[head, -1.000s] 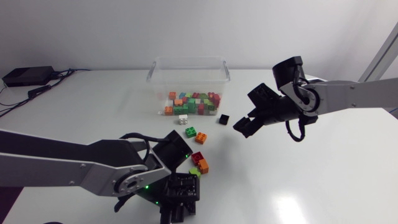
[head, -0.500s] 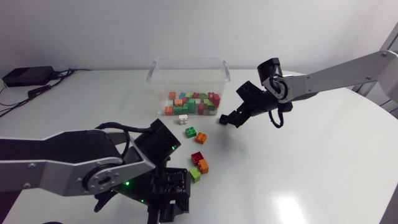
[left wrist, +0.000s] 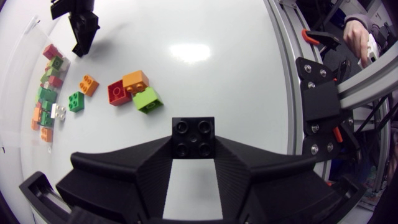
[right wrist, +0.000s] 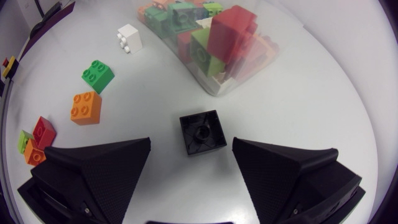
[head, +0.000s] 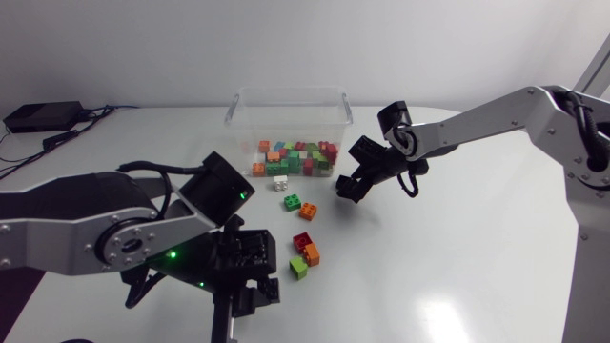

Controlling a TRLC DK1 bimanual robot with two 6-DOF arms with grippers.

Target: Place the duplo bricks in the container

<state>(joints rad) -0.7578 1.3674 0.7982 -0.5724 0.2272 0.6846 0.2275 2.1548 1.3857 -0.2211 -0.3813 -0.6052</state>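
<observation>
Tool L (left wrist: pixel 193 148) clamps black brick (left wrist: pixel 193 137) | tool R (right wrist: pixel 192 147) wide open astride loose blk brick (right wrist: pixel 202 132)

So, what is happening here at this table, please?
Two robot arms are sorting duplo bricks into the clear container, which holds many already. The left tool is shut on a studs-up black brick, well away from the container. The right tool hangs open over an upturned black brick that lies on the table beside the container, not yet gripped. A few loose bricks, green, orange, red and white, lie between the arms.
</observation>
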